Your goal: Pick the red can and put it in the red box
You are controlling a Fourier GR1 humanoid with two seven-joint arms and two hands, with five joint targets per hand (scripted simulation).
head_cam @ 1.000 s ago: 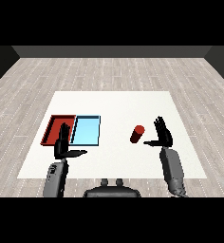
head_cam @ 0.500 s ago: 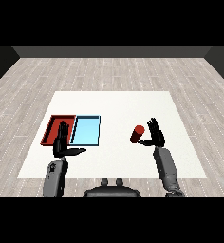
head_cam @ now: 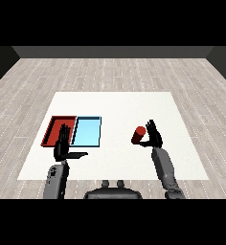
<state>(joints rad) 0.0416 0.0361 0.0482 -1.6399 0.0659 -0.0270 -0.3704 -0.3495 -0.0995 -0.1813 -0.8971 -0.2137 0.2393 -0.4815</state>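
Observation:
The red can (head_cam: 138, 135) stands on the white table (head_cam: 119, 105), right of the middle. My right hand (head_cam: 153, 136) is directly at its right side, fingers straight and pointing up, touching or nearly touching the can. The red tray (head_cam: 54, 127) lies at the left with the light blue tray (head_cam: 87, 132) beside it on the right. My left hand (head_cam: 63, 147) hovers over the near edge of the red tray, fingers straight, thumb out to the right, holding nothing.
Both trays have low rims and lie more than a can's height left of the red can, with bare white table between them. The table's near edge (head_cam: 115, 178) runs beneath my forearms.
My right hand has moved left towards the red can, from a gap away to right beside it. The left hand has stayed in place.

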